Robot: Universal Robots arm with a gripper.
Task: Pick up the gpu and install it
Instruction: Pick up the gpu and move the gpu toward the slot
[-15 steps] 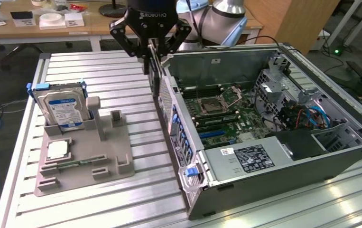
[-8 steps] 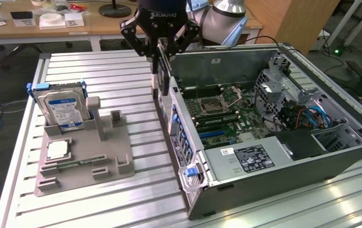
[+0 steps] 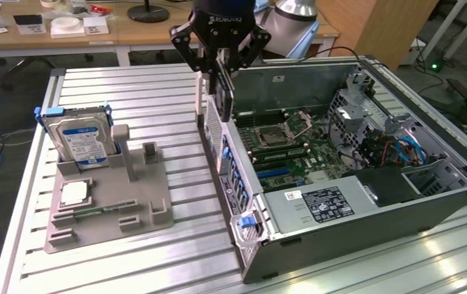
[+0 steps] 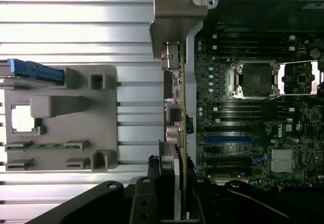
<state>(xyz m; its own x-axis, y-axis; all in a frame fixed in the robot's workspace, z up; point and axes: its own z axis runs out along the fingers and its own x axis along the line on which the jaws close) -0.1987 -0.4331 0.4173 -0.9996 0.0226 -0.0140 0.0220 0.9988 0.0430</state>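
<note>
The gripper [image 4: 174, 183] has its fingers clamped on the top edge of the gpu [image 4: 178, 107], which hangs upright from them. In the exterior view the card is in the air over the wall of the open case [image 3: 429, 202] that faces the grey rack [image 3: 111, 214], just beside the motherboard [image 3: 291, 147] and not seated in any slot. A hard drive [image 3: 82, 141] stands in the rack on the slatted table [image 3: 135, 92].
</note>
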